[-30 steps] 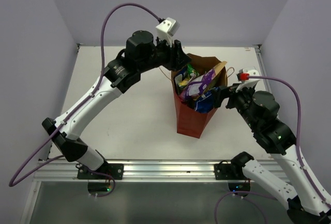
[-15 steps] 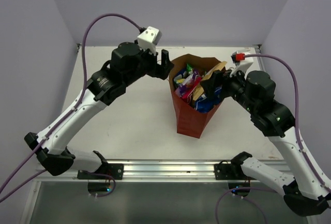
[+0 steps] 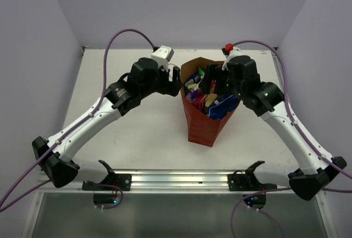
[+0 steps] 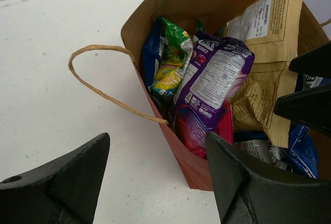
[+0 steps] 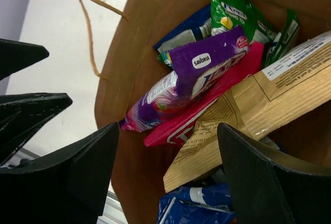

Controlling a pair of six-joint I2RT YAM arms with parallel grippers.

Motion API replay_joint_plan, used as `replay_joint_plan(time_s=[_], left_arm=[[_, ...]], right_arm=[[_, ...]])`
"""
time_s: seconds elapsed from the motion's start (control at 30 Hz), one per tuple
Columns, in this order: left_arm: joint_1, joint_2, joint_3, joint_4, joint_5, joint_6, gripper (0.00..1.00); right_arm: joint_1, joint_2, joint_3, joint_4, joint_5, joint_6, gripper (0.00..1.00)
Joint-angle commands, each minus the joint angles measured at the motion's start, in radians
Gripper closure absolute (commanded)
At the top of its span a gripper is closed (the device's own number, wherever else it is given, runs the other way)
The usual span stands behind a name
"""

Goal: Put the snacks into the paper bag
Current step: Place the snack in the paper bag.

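The red-brown paper bag (image 3: 201,125) stands upright mid-table, full of snacks. In it I see a purple candy packet (image 5: 207,63), a green packet (image 5: 232,9), a pink packet (image 5: 207,113), a tan-brown packet (image 5: 289,84) and a blue-and-white packet (image 5: 201,206). My left gripper (image 3: 176,78) is open and empty at the bag's left rim; in the left wrist view (image 4: 158,177) the bag's left wall (image 4: 186,151) lies between the jaws. My right gripper (image 3: 215,81) is open and empty just above the bag's mouth, over the packets (image 5: 168,172).
A tan twine handle (image 4: 98,87) hangs out over the bag's left side onto the white table (image 3: 137,128). An aluminium rail (image 3: 176,178) runs along the near edge. Purple walls close the table at the back and sides.
My right gripper has moved from the bag's right side up and left over its mouth. My left gripper has drawn back from the bag's back-left rim to its left rim.
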Motion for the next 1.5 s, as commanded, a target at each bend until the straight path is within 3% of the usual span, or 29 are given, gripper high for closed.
replay_joint_plan(time_s=[0.0, 0.3, 0.5, 0.6, 0.63, 0.73, 0.77, 0.97, 1.17, 1.47], left_arm=[[0.011, 0.049, 0.028, 0.069, 0.031, -0.059, 0.24], [0.039, 0.161, 0.061, 0.087, 0.053, -0.093, 0.46], [0.042, 0.208, 0.076, 0.124, 0.100, -0.099, 0.58], [0.040, 0.225, 0.088, 0.144, 0.153, -0.087, 0.70], [0.042, 0.225, 0.090, 0.150, 0.169, -0.081, 0.76], [0.042, 0.221, 0.084, 0.167, 0.183, -0.052, 0.91], [0.042, 0.215, 0.082, 0.170, 0.183, -0.046, 0.97], [0.040, 0.186, 0.056, 0.198, 0.177, 0.003, 1.00], [0.042, 0.150, 0.025, 0.228, 0.189, 0.037, 1.00], [0.039, 0.118, 0.008, 0.255, 0.220, 0.052, 1.00]], right_arm=[[0.023, 0.037, 0.050, -0.012, 0.071, 0.070, 0.20], [0.040, 0.121, 0.016, 0.071, 0.131, 0.120, 0.26], [0.041, 0.176, 0.015, 0.095, 0.134, 0.125, 0.39], [0.040, 0.189, 0.033, 0.083, 0.140, 0.117, 0.62], [0.040, 0.189, 0.039, 0.080, 0.133, 0.111, 0.79], [0.041, 0.212, 0.100, 0.022, 0.105, 0.088, 1.00], [0.041, 0.218, 0.135, 0.003, 0.088, 0.083, 1.00], [0.040, 0.249, 0.246, -0.102, -0.055, 0.067, 1.00], [-0.058, 0.264, 0.194, -0.101, -0.139, 0.068, 1.00], [-0.155, 0.291, 0.140, -0.098, -0.047, 0.042, 1.00]])
